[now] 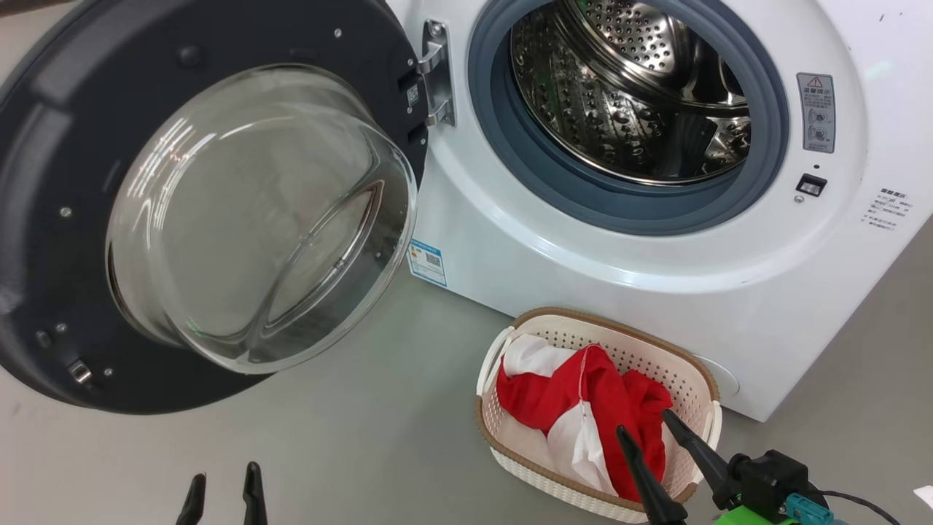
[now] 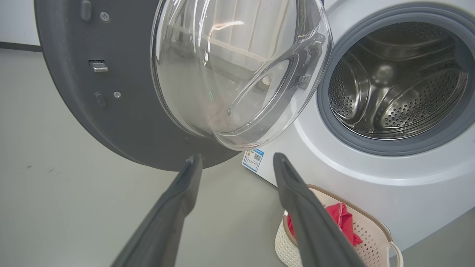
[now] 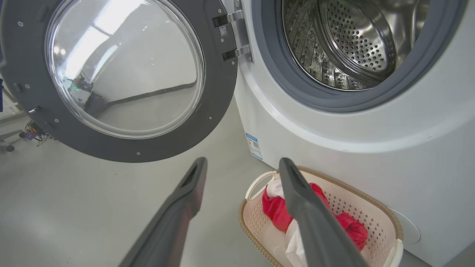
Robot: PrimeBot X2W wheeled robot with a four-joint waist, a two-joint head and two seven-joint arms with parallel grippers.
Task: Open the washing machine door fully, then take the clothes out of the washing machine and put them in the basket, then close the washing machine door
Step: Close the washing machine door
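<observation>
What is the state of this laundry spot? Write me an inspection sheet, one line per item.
Surface: smooth grey floor.
Job's things: big white front-loading washing machine, perforated steel drum showing no clothes; round black-rimmed glass door wide open; red and white fabric clothes in the cream perforated plastic basket.
Clutter: nothing seen.
Grippers: left gripper and right gripper open, dark fingers holding nothing.
Cables: thin black cable behind the right gripper.
Surroundings: blue sticker on the machine's front.
</observation>
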